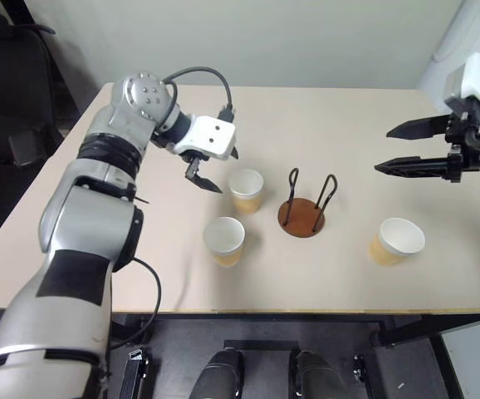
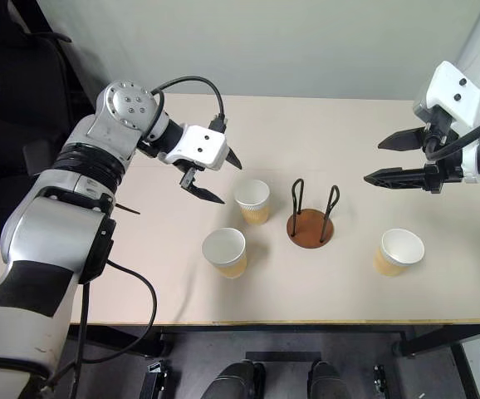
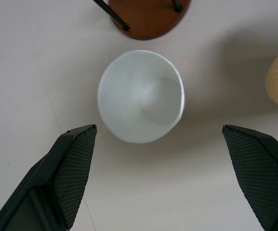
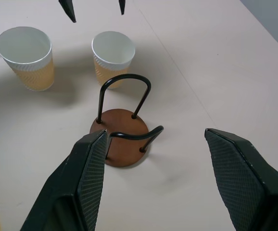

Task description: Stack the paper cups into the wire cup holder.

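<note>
Three tan paper cups with white insides stand upright on the table: one [image 1: 246, 189] just left of the wire cup holder [image 1: 301, 218], one [image 1: 224, 240] nearer the front edge, and one [image 1: 396, 240] right of the holder. The holder, a brown disc with two black wire loops, is empty. My left gripper [image 1: 227, 172] hangs open just left of and above the cup by the holder; from the wrist that cup [image 3: 141, 96] shows between and beyond the fingers [image 3: 74, 168]. My right gripper [image 1: 382, 150] is open in the air, high to the holder's right, nothing in it.
The beige table's front edge [image 1: 306, 311] runs close below the cups. A black chair [image 1: 7, 50] stands off the table's far left corner. From the right wrist, the holder [image 4: 124, 139] stands in front of two cups [image 4: 26, 57] [image 4: 112, 55].
</note>
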